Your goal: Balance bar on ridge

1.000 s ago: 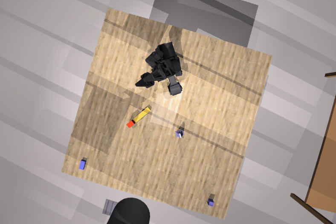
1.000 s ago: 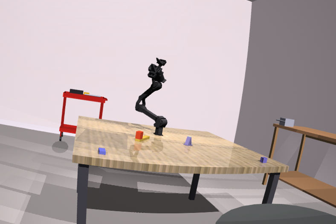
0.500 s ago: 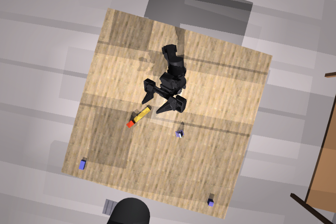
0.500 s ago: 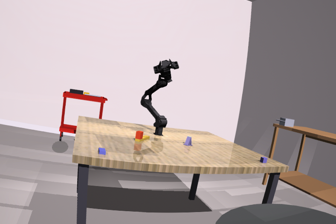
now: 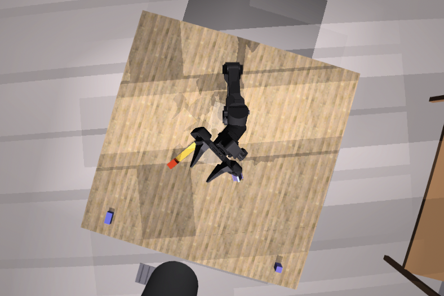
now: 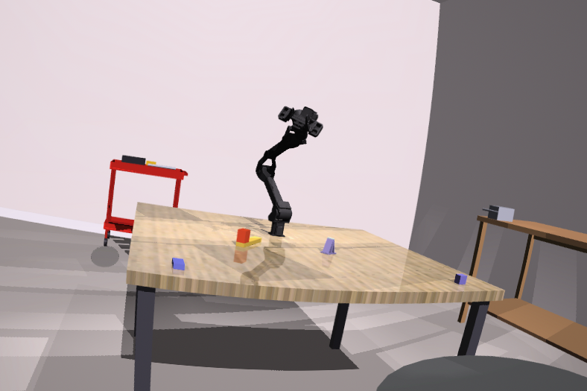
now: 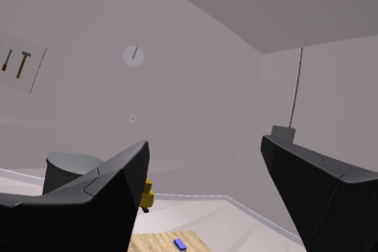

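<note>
Hovering high above the bench (image 6: 199, 277), our tool (image 5: 208, 170) is spread and grasps nothing, because the bar (image 5: 182, 156) lies flat at its nine o'clock, apart from the ridge (image 6: 328, 246).

red cart (image 6: 142, 196); wooden shelf (image 6: 545, 277); blue cubes (image 5: 109, 217) (image 5: 278, 267); grey bin (image 7: 66, 171)

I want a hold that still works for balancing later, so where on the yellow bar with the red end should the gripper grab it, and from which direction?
Probably the yellow shaft near its middle, shifted toward the red block, which likely weighs that end down. Come from straight above: the bar lies flat on the table, so only its long sides are free, and the fingers should straddle its narrow width. The gripper is open, high above.
</note>
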You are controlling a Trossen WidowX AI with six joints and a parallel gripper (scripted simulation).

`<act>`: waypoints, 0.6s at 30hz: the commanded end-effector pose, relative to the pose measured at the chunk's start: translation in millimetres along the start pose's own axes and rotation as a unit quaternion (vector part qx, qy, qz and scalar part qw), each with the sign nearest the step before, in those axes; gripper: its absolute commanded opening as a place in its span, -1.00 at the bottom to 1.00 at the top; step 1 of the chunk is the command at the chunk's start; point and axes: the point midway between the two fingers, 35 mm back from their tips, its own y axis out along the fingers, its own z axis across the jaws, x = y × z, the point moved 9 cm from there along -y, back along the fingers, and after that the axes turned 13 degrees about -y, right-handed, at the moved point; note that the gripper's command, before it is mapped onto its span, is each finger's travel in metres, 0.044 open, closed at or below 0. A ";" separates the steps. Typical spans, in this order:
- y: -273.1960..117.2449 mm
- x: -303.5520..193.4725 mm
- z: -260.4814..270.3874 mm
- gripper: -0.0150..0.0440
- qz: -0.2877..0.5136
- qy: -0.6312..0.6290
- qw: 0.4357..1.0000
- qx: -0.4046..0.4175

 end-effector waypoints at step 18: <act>64.6 -48.2 56.5 0.58 0.108 -0.406 0.894 0.154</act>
